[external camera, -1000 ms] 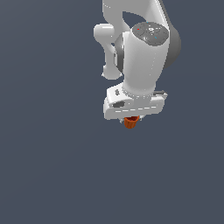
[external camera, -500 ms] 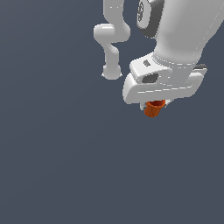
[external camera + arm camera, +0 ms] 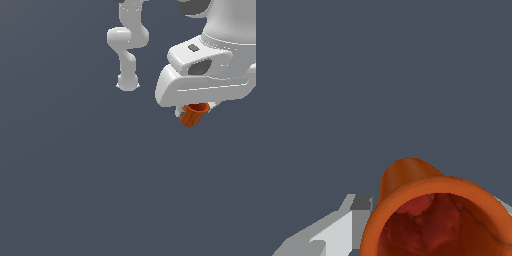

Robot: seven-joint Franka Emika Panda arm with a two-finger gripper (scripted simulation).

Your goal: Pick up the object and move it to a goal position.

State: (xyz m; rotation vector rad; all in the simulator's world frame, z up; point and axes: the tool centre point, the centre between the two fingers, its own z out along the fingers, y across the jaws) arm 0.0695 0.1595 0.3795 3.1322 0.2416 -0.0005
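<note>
The object is a small orange-red cup (image 3: 192, 114) with a flared rim. In the exterior view it hangs under my white gripper (image 3: 196, 111), high at that view's right, well above the grey floor. The fingertips show on either side of the cup there, and the cup's rim is in view. In the wrist view the cup (image 3: 421, 200) fills the near part of the picture, its dark-red hollow facing the camera, with one grey-white finger (image 3: 341, 227) against its side. The gripper is shut on the cup.
The arm's white base and lower links (image 3: 128, 50) stand at the back, toward the exterior view's left of the gripper. A plain dark grey floor (image 3: 75, 175) lies all around.
The gripper has risen and moved toward the exterior view's right and closer to the camera, carrying the cup with it. The cup stays held.
</note>
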